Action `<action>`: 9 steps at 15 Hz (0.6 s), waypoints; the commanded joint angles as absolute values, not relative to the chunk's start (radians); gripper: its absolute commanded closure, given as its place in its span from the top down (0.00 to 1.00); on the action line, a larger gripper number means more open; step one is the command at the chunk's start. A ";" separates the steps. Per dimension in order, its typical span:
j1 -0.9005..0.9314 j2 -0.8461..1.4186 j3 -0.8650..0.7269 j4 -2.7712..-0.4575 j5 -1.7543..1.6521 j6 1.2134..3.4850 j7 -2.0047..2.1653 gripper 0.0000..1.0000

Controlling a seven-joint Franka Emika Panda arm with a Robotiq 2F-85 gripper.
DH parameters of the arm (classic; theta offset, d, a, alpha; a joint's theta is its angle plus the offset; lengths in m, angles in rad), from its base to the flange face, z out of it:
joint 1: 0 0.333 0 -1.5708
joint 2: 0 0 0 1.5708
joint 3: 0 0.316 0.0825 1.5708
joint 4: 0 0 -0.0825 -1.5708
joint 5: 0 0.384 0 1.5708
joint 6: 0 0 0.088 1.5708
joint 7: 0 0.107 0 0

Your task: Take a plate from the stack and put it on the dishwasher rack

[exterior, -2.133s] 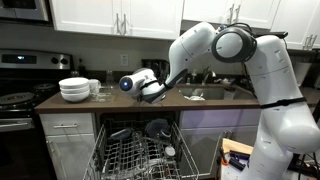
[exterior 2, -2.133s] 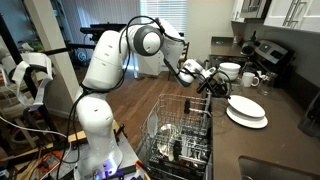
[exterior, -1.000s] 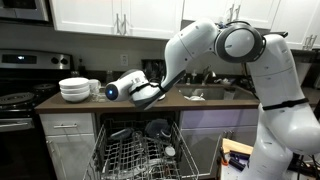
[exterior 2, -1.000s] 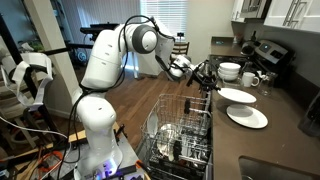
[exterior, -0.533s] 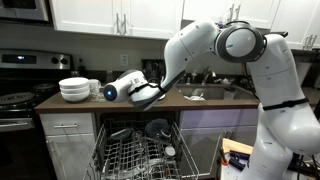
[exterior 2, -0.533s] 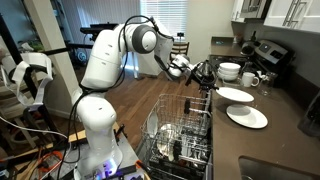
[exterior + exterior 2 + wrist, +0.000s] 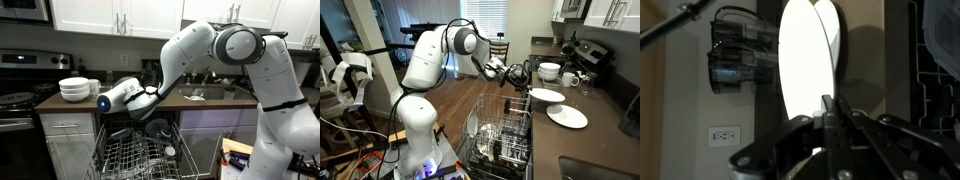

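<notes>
Right now the gripper (image 7: 523, 80) hangs over the front edge of the counter (image 7: 610, 140), with the open dishwasher below it. Its jaws are clamped on the rim of a white plate (image 7: 546, 96); the plate sticks out nearly flat toward four o'clock from the gripper and is lifted clear of the counter top. In the wrist view the same plate is a bright oval rising toward twelve o'clock from the dark fingers pinched on its lower edge. A second plate (image 7: 567, 116) lies flat on the counter at about five o'clock from the held one; the two do not touch. The dishwasher rack (image 7: 498, 128) stands out from the cabinet at about seven o'clock from the gripper, with dark dishes already among its tines; the held plate is not in it. In an exterior view the white arm (image 7: 225, 45) bends down from two o'clock and the rack sits at six o'clock beneath the wrist; the plate itself is hard to make out there. A stack of white bowls (image 7: 74, 89) rests on the counter at nine o'clock from the wrist, beside the stove (image 7: 15, 100); a white mug (image 7: 570, 79) stands near them.
</notes>
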State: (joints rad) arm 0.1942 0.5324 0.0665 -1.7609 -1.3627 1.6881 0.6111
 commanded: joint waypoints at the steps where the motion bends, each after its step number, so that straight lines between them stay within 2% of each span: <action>1: 0.235 0.535 0.080 -1.754 -1.363 1.570 0.658 0.02; 5: 0.262 0.530 0.107 -1.765 -1.354 1.505 0.692 0.02; 9: 0.267 0.500 0.141 -1.793 -1.354 1.538 0.725 0.02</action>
State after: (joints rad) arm 0.2597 0.5432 0.1234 -1.7609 -1.3580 1.5496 0.6988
